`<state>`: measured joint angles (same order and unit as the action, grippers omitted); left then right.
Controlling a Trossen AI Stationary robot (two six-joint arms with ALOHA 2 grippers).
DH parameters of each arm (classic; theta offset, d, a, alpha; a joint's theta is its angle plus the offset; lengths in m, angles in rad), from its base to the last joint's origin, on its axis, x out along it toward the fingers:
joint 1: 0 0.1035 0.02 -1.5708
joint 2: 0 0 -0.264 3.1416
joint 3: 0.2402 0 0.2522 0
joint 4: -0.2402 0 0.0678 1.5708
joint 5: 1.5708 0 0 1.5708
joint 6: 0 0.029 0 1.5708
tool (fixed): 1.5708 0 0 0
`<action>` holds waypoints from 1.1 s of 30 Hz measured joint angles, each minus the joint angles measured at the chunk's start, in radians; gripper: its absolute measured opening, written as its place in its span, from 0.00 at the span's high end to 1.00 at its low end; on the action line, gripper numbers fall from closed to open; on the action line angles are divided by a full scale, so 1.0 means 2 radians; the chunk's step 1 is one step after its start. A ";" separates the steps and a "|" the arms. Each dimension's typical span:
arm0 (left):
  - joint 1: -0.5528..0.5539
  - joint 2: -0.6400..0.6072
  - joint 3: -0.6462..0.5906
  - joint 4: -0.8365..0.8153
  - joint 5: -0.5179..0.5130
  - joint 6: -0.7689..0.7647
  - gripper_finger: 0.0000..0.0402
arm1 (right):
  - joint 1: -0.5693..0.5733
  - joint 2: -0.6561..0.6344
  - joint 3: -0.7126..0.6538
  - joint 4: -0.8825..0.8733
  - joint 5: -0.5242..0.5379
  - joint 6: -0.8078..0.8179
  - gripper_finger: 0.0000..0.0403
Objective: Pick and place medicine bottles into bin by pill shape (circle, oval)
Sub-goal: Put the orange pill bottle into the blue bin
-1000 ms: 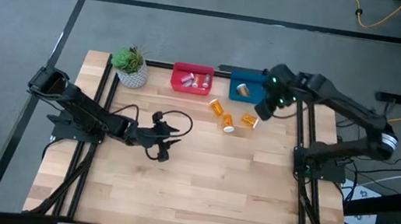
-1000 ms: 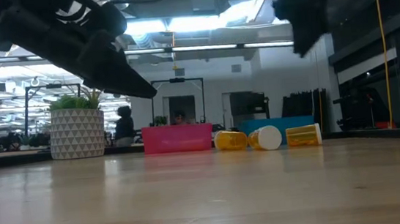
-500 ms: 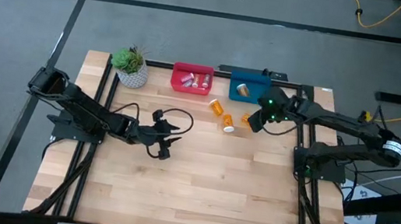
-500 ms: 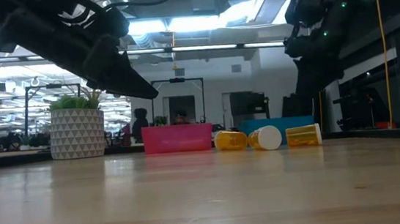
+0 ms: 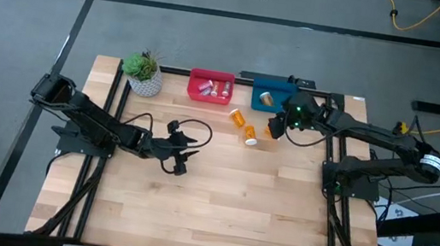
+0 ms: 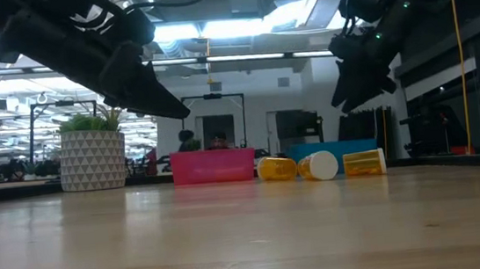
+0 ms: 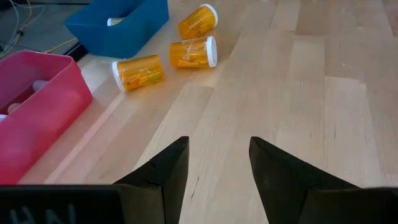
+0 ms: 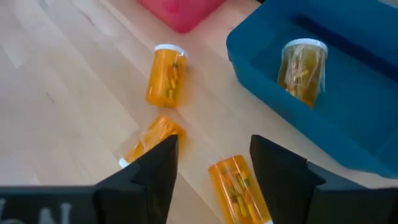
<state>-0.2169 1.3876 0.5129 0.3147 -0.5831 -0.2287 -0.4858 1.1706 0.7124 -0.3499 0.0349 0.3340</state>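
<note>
While three orange bottles lie loose on the table, both grippers hold nothing.

Right gripper (image 5: 274, 127): fingers apart and empty, hanging just above the loose bottles beside the blue bin (image 5: 261, 87); its own camera looks down between the two fingers.

Left gripper (image 5: 184, 154): fingers parted and empty, waiting over mid-table, well apart from the bottles.

Loose bottles: one nearest the red bin (image 5: 210, 76) at (image 5: 239, 118), one with its white cap turned outward (image 5: 250, 137), one partly under the right gripper (image 8: 239, 188). All lie on their sides.

Blue bin contents: the right wrist view shows one orange bottle (image 8: 302, 71) inside; from above it is only an orange patch.

Red bin contents: the high view shows pale items (image 5: 206, 89) inside, too small to name; the low view shows only the bin's wall.

Plant pot (image 5: 144, 83): far-left corner of the table (image 5: 225, 210).
</note>
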 joint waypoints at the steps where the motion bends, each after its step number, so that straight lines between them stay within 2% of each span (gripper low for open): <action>1: 0.000 0.000 0.000 0.000 0.000 0.000 0.59 | 0.000 0.000 0.000 0.001 0.000 0.000 0.49; 7: 0.000 0.000 0.000 0.000 0.000 0.002 0.59 | 0.000 0.000 0.000 0.006 0.015 0.000 0.34; 11: 0.000 0.000 0.000 0.000 0.000 0.002 0.59 | 0.000 0.000 0.000 0.005 0.025 -0.001 0.29; 16: 0.000 0.000 0.000 0.000 0.000 0.002 0.59 | 0.000 0.000 0.000 -0.001 0.002 0.003 0.28; 22: 0.000 0.000 0.000 0.000 0.000 0.002 0.59 | 0.000 0.000 0.000 -0.053 -0.001 0.001 0.28; 29: 0.000 0.000 0.000 0.000 0.000 0.002 0.59 | -0.001 0.000 0.000 -0.107 0.044 0.000 0.28; 33: 0.000 0.000 0.000 0.000 0.000 0.002 0.59 | 0.002 0.003 0.000 -0.105 0.039 -0.032 0.28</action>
<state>-0.2161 1.3872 0.5129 0.3141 -0.5826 -0.2251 -0.4823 1.1769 0.7124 -0.5605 0.1138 0.2704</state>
